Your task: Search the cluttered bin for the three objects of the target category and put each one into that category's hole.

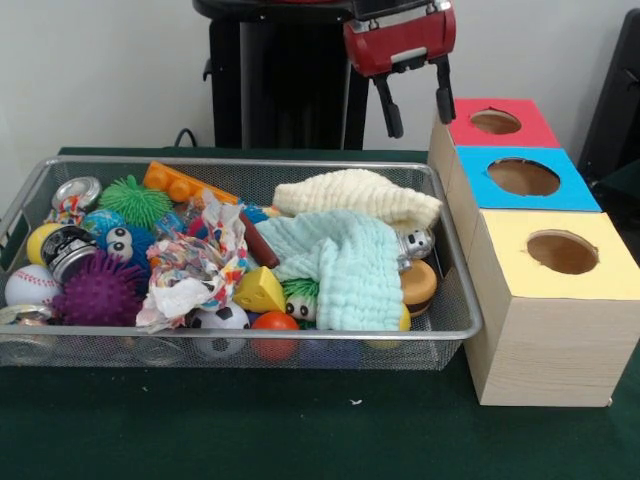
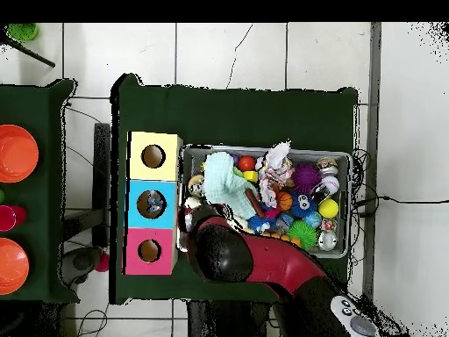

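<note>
The silver wire-mesh bin (image 1: 240, 163) stands on the green table, full of toys and cloths; it also shows in the overhead view (image 2: 340, 156). No see-through plastic bottle shows in it; any are hidden under the clutter. The blue-faced box (image 1: 572, 196) with its round hole (image 1: 523, 177) stands right of the bin, between the red-faced box (image 1: 525, 132) and the yellow-faced box (image 1: 600, 280). My gripper (image 1: 417, 108) hangs open and empty above the bin's back right corner, next to the red-faced box. In the overhead view the red arm (image 2: 263, 263) covers that corner.
A cream cloth (image 1: 355, 193) and a mint cloth (image 1: 345, 262) cover the bin's right half. Metal cans (image 1: 76, 191) (image 1: 68, 250), a purple spiky ball (image 1: 100, 292), a baseball (image 1: 30, 285) and a patterned rag (image 1: 200, 262) fill the left. Orange bowls (image 2: 17, 152) sit on a side table.
</note>
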Robot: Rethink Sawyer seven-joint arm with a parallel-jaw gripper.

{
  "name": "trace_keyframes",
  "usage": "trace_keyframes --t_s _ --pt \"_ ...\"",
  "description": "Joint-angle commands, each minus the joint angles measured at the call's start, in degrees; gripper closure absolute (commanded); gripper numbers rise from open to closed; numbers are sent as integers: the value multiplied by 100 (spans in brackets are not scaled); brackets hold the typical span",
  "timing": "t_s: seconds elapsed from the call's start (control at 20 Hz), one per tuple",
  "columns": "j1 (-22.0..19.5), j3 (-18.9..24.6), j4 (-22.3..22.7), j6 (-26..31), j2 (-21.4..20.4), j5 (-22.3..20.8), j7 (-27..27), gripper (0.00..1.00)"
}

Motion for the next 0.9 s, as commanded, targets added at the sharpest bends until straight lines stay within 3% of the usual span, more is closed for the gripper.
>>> trace_keyframes --t_s 0.05,0.2,0.5,0.9 --pt "231 -838 -976 942 -203 -556 197 0" --pt "281 -912 -1124 1152 -259 -765 172 0" --pt "647 -1519 -1732 1527 -334 -1490 152 0" --pt "509 -1342 -2156 1812 -392 -2175 -246 0"
